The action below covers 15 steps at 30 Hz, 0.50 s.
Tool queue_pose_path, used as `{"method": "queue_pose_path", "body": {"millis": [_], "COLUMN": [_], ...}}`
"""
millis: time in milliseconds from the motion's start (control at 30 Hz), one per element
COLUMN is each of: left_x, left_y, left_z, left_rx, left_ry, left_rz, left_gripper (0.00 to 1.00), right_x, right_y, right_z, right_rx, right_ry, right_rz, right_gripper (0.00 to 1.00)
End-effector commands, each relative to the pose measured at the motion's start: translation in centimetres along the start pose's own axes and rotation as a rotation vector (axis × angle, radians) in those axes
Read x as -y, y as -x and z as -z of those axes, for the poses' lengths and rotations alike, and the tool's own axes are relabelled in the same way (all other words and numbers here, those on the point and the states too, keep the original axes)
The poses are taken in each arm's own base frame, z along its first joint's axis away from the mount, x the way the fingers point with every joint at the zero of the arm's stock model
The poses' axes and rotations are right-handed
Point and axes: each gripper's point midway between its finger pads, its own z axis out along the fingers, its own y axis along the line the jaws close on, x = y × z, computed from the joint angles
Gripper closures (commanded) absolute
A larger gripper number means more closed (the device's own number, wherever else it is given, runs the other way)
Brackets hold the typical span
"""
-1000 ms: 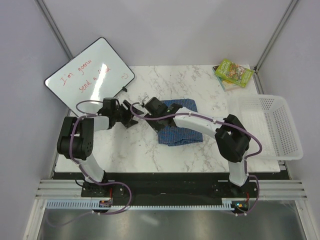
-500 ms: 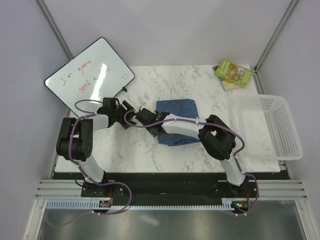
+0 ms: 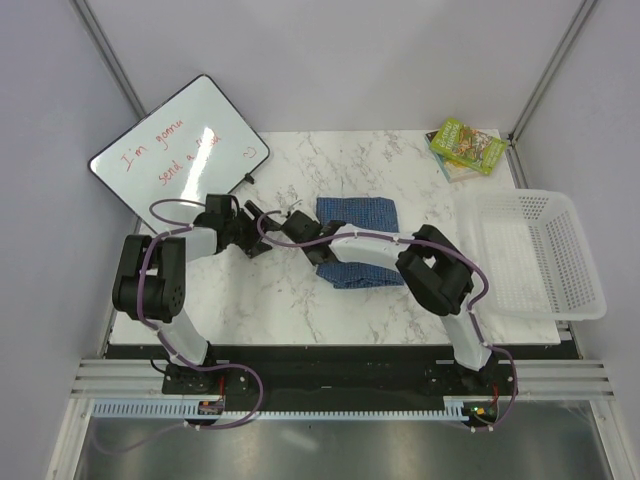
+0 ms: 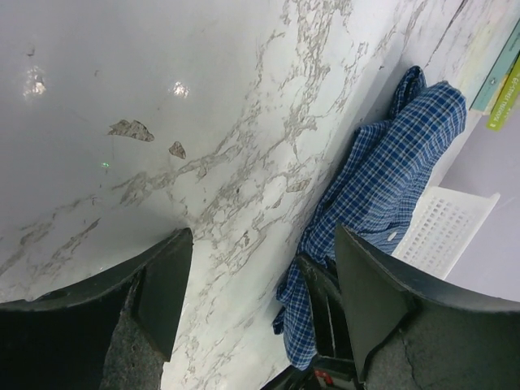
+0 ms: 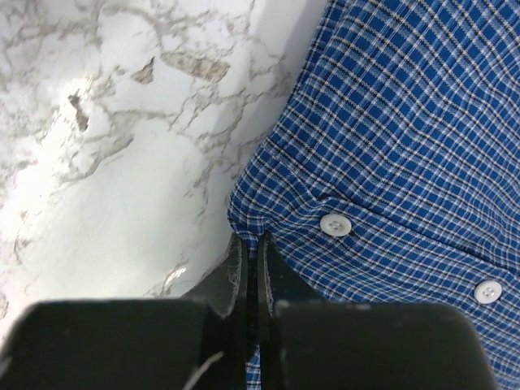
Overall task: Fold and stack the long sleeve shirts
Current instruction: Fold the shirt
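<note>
Top external: found one shirt (image 3: pixel 365 215) at the middle of the table (image 3: pixel 400 160), folded to a small rectangle and well apart from the basket (image 3: pixel 530 195). Found no second shirt in any view. Located the right gripper (image 3: pixel 303 235) at the left edge of the shirt, and the left gripper (image 3: pixel 255 238) just beside it over bare marble, not touching the cloth. On the right wrist, noted the right gripper (image 5: pixel 253 248) closed to a hairline gap at a folded corner of the shirt (image 5: pixel 406 122), apparently pinching the hem near two white buttons (image 5: pixel 334 225). On the left wrist, noted the left gripper (image 4: pixel 262 252) spread wide with nothing between the fingers, and the shirt (image 4: pixel 382 179) beyond them. Judged the folding essentially complete, with the near edge somewhat uneven and possibly due a final squaring. Judged stacking not yet done: saw nothing to stack on or with. Judged release of the pinched hem and withdrawal of both arms as outstanding.
</note>
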Motion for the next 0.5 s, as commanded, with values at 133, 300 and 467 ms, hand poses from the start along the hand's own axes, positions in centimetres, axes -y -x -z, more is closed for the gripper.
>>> {"method": "queue_pose_path", "body": {"millis": [133,300,467], "left_x": [3.2,6.0,7.2], "left_y": [-1.4,-2.4,-4.6], "left_z": [-0.1,-0.2,-1.7], "left_rx": [-0.085,-0.129,-0.222], "left_ry": [-0.181,-0.323,-0.394], "left_rz": [-0.056,-0.087,-0.041], "left_gripper": [0.19,0.12,0.10], "right_x": [0.6,0.4,0.4], "right_y": [0.0,1.5,1.5], "right_z": [1.0,3.4,4.0], "right_rx": [0.028,0.085,0.093], "right_ry": [0.179,0.252,0.267], "right_rz": [-0.016,-0.017,-0.019], "right_gripper": [1.00,1.00,1.00]}}
